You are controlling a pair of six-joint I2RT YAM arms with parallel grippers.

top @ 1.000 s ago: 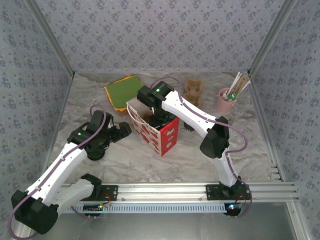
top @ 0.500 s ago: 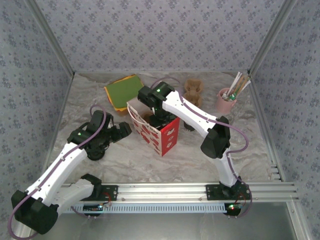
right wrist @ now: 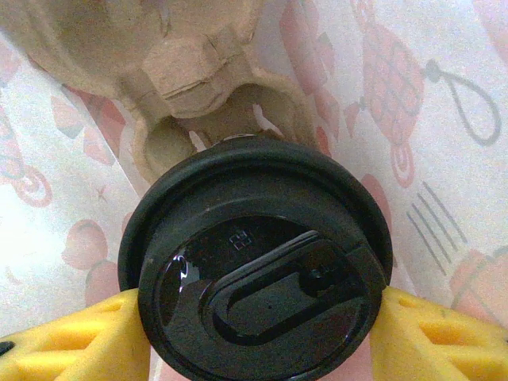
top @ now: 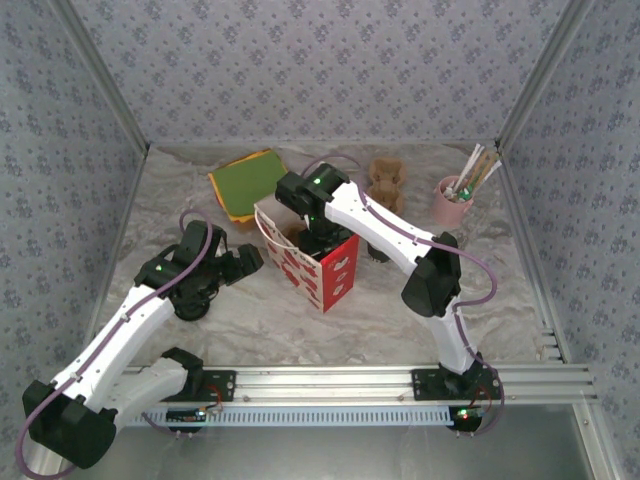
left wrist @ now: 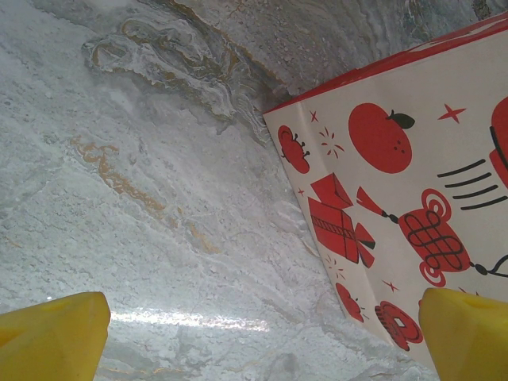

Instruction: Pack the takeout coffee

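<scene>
The takeout coffee (right wrist: 258, 278) shows from above as a round black lid with a raised sip tab. My right gripper (right wrist: 260, 332) is shut on the coffee, one yellow fingertip (right wrist: 95, 341) pressed against each side of the lid. It hangs inside the red-and-white paper bag (top: 325, 265), just above a brown cardboard cup carrier (right wrist: 198, 71) at the bag's bottom. From above, my right gripper (top: 312, 238) reaches down through the bag's open top. My left gripper (left wrist: 262, 333) is open and empty beside the bag's printed left wall (left wrist: 413, 159), and well above the table (left wrist: 143, 198).
Green and orange paper sheets (top: 248, 183) lie at the back left. A brown moulded item (top: 385, 180) sits behind the bag. The pink cup of sticks and straws (top: 455, 200) stands at the back right. Patterned walls close in three sides.
</scene>
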